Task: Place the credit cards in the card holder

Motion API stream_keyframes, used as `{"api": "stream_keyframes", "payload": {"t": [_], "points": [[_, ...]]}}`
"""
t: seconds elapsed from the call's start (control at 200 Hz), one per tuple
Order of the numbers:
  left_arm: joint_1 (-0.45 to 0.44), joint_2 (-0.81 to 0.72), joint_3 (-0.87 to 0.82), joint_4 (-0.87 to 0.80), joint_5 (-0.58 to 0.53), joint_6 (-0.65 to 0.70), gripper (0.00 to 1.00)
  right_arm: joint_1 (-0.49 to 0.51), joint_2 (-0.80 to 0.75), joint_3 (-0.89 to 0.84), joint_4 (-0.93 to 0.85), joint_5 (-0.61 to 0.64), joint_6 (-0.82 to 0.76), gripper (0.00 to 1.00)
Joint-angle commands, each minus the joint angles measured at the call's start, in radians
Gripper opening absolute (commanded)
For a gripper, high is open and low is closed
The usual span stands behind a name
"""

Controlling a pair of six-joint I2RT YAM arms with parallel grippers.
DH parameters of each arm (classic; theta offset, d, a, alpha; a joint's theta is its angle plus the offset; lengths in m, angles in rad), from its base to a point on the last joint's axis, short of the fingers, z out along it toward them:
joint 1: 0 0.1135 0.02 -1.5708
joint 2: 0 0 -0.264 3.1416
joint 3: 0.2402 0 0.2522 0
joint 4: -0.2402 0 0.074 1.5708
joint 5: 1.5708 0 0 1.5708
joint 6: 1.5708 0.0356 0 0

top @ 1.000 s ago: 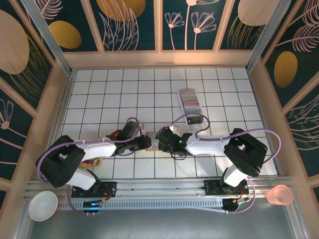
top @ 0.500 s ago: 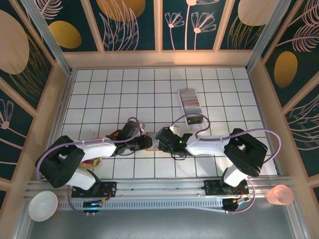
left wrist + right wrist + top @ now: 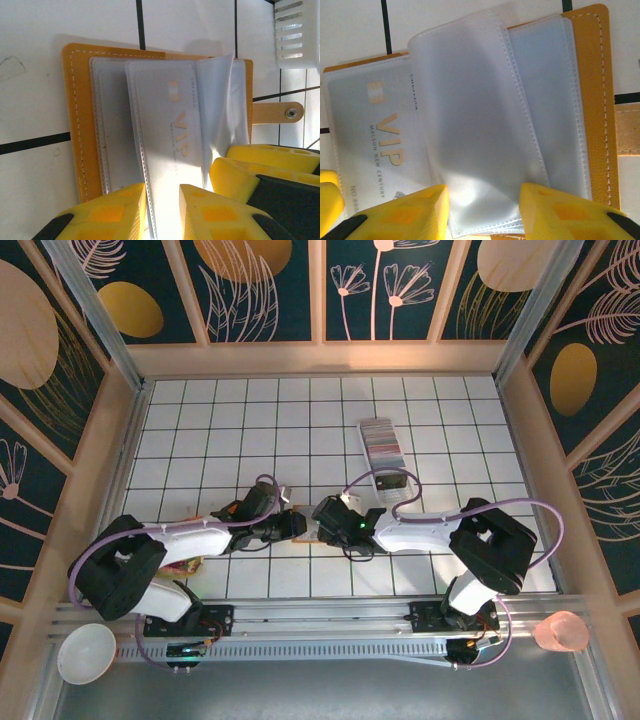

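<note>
The card holder (image 3: 75,125) lies open on the white tiles, tan leather with clear sleeves; in the top view it (image 3: 305,532) sits between both grippers. A grey VIP credit card (image 3: 175,125) is inside one sleeve. My left gripper (image 3: 162,210) is narrowly open, its fingers over that sleeve's near edge. My right gripper (image 3: 484,212) is open wider, its fingers (image 3: 235,175) against a bulging bunch of loose sleeves (image 3: 480,125) that it keeps folded back from the card (image 3: 380,135). More credit cards (image 3: 383,440) stand in a row at the back right.
The holder's clasp tab (image 3: 277,112) lies flat on the tiles. A small black box (image 3: 392,482) sits just in front of the card row. A white bowl (image 3: 85,652) and a pink cup (image 3: 562,632) stand off the table's near corners. Wooden walls (image 3: 120,440) ring the tiles.
Almost nothing: the left arm has eased slightly to the left, and both grippers stay at the card holder.
</note>
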Motion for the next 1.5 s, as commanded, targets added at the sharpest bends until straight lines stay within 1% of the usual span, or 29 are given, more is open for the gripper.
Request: {"api": "stream_keyframes", "payload": {"t": [0.0, 0.31, 0.706, 1.136, 1.491], "points": [[-0.001, -0.019, 0.014, 0.032, -0.007, -0.011, 0.23, -0.005, 0.015, -0.029, -0.025, 0.013, 0.019, 0.42], [-0.001, -0.016, 0.017, -0.027, -0.077, 0.004, 0.22, -0.005, 0.02, -0.02, -0.032, 0.011, 0.012, 0.43], [-0.001, 0.021, 0.02, -0.051, -0.1, 0.015, 0.22, -0.004, 0.026, -0.018, -0.031, 0.009, 0.01, 0.42], [-0.002, 0.036, 0.017, -0.027, -0.066, 0.003, 0.21, -0.004, 0.033, -0.023, -0.027, 0.006, 0.011, 0.43], [-0.01, 0.058, 0.03, -0.021, -0.06, -0.001, 0.19, -0.005, 0.03, -0.029, -0.02, 0.007, 0.013, 0.43]]}}
